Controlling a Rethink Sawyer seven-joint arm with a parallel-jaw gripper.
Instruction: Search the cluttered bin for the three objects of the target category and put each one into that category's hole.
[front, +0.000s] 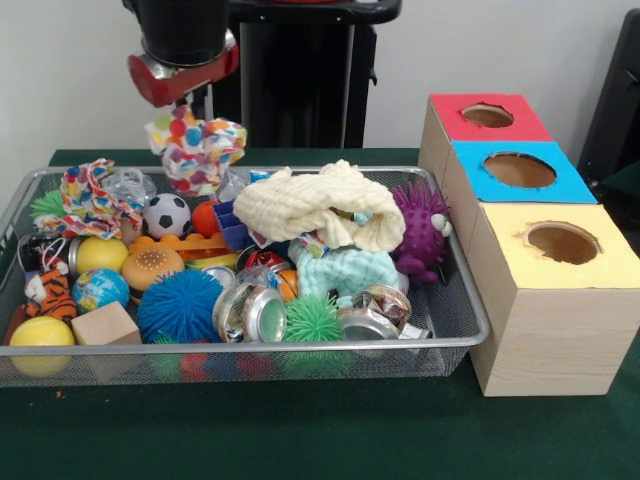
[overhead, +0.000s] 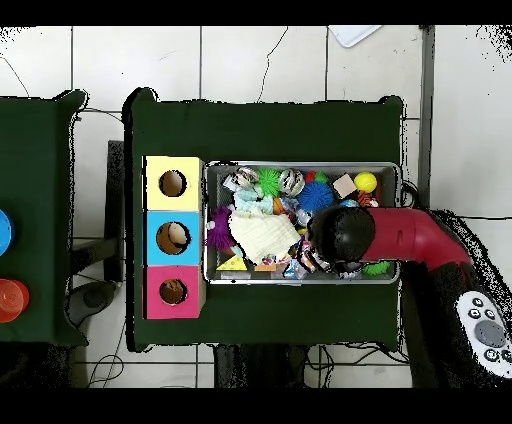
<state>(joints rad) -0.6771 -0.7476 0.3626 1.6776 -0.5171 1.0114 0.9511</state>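
We hold a polka-dot cloth toy (front: 197, 146) in our pincer (front: 184, 102), lifted clear above the mesh bin (front: 455, 300) so it can travel toward the three-hole box (front: 530, 240) beside it.

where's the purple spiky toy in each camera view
Front view: the purple spiky toy sits at the right end of the wire bin, beside the cream knit cloth, nearest the boxes.
Overhead view: the purple spiky toy is at the bin's left end, against the blue-topped box.
Shared landmark: the blue-topped box, the middle one of the three.
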